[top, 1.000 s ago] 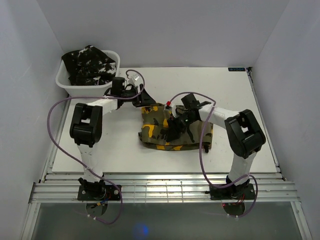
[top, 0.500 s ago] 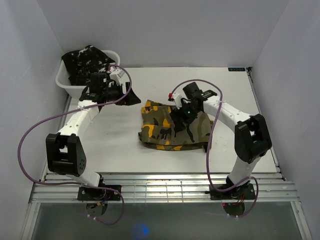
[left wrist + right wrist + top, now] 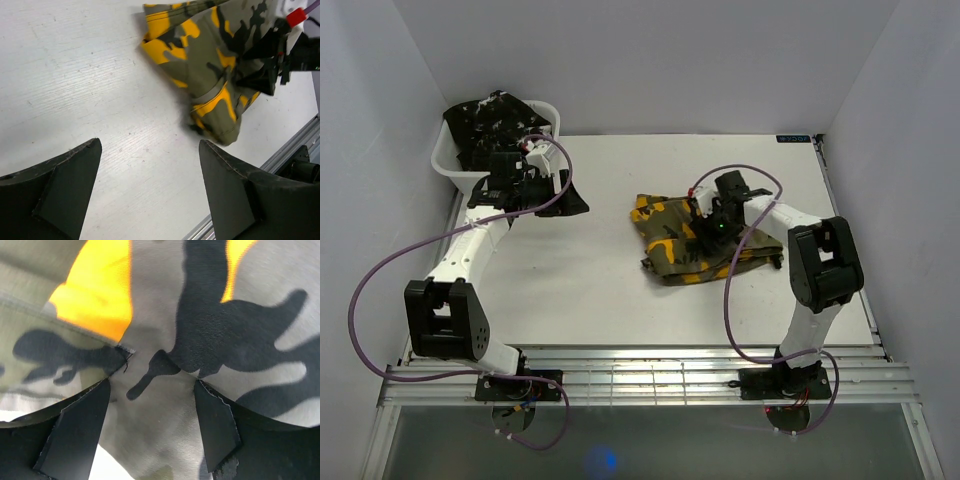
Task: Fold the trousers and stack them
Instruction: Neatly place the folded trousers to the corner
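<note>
The olive-grey trousers (image 3: 670,252) with orange-yellow and black patches lie folded on the white table, right of centre. My right gripper (image 3: 704,234) is down on their middle. In the right wrist view its jaws (image 3: 151,385) stand wide with the camouflage cloth (image 3: 165,305) lying under the open fingertips. My left gripper (image 3: 574,203) hovers open over bare table (image 3: 149,145), left of the trousers (image 3: 210,55) and apart from them. The black trousers with white flecks (image 3: 498,125) lie heaped in the white tub (image 3: 448,165).
The tub stands at the table's far left corner, just behind the left arm. Purple cables (image 3: 380,270) loop off both arms. A metal rail (image 3: 640,365) runs along the near edge. White walls close in the left, back and right sides.
The olive trousers have slid to the right together with my right gripper. My left arm has swung away left toward the tub, and its jaws have opened wider.
</note>
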Robot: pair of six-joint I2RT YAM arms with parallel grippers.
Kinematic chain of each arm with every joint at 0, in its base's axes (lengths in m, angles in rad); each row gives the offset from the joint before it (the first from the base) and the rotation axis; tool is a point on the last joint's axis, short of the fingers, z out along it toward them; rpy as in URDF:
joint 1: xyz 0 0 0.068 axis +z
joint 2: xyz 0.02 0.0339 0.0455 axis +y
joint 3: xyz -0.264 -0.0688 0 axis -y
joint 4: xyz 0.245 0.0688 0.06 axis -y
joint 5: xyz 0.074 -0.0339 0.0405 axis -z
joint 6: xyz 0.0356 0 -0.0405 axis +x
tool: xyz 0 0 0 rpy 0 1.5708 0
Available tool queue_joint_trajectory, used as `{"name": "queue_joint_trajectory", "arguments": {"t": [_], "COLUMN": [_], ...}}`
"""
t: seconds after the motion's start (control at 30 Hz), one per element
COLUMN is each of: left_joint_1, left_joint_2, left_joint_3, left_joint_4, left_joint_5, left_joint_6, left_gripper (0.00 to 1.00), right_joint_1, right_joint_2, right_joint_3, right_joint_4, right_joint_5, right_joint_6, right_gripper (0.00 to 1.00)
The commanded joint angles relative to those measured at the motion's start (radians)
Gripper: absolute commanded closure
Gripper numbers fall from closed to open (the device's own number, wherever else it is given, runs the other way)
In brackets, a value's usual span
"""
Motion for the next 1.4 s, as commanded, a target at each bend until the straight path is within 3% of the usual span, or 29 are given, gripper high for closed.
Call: {"name": "queue_joint_trajectory", "arguments": {"t": [0.0, 0.1, 0.17, 0.3, 0.33, 0.53, 0.77, 0.93, 1.1, 1.37], "left_joint_1": [0.015, 0.017, 0.017, 0.017, 0.018, 0.017, 0.018, 0.021, 0.032, 0.057], "left_joint_2": [-0.059, -0.066, -0.069, -0.082, -0.089, -0.109, -0.123, -0.134, -0.142, -0.149], "left_joint_3": [0.0, 0.002, 0.003, 0.003, 0.002, -0.005, -0.034, -0.078, -0.087, -0.107], "left_joint_4": [-0.012, -0.008, -0.009, -0.012, -0.014, -0.028, -0.017, 0.006, -0.009, -0.032], "left_joint_5": [0.0, -0.003, 0.0, -0.006, -0.008, -0.015, -0.014, -0.015, -0.018, -0.02], "left_joint_6": [0.022, 0.033, 0.037, 0.031, 0.031, 0.03, 0.008, -0.006, 0.013, 0.043], "left_gripper": [0.1, 0.09, 0.09, 0.09, 0.08, 0.08, 0.08, 0.08, 0.08, 0.06], "right_joint_1": [-0.152, -0.211, -0.222, -0.223, -0.223, -0.22, -0.209, -0.2, -0.252, -0.369], "right_joint_2": [0.049, -0.008, -0.031, -0.08, -0.085, -0.06, -0.03, 0.119, 0.327, 0.524], "right_joint_3": [-0.06, -0.005, 0.062, 0.224, 0.236, 0.213, 0.066, 0.078, 0.33, 0.618], "right_joint_4": [-0.04, -0.065, -0.104, -0.209, -0.216, -0.29, -0.244, -0.111, -0.112, -0.109], "right_joint_5": [0.085, 0.045, 0.019, -0.084, -0.082, 0.086, 0.154, 0.301, 0.343, 0.336], "right_joint_6": [-0.254, -0.397, -0.388, -0.174, -0.052, 0.271, 0.397, 0.428, 0.466, 0.399], "right_gripper": [0.25, 0.22, 0.19, 0.2, 0.2, 0.21, 0.21, 0.23, 0.24, 0.25]}}
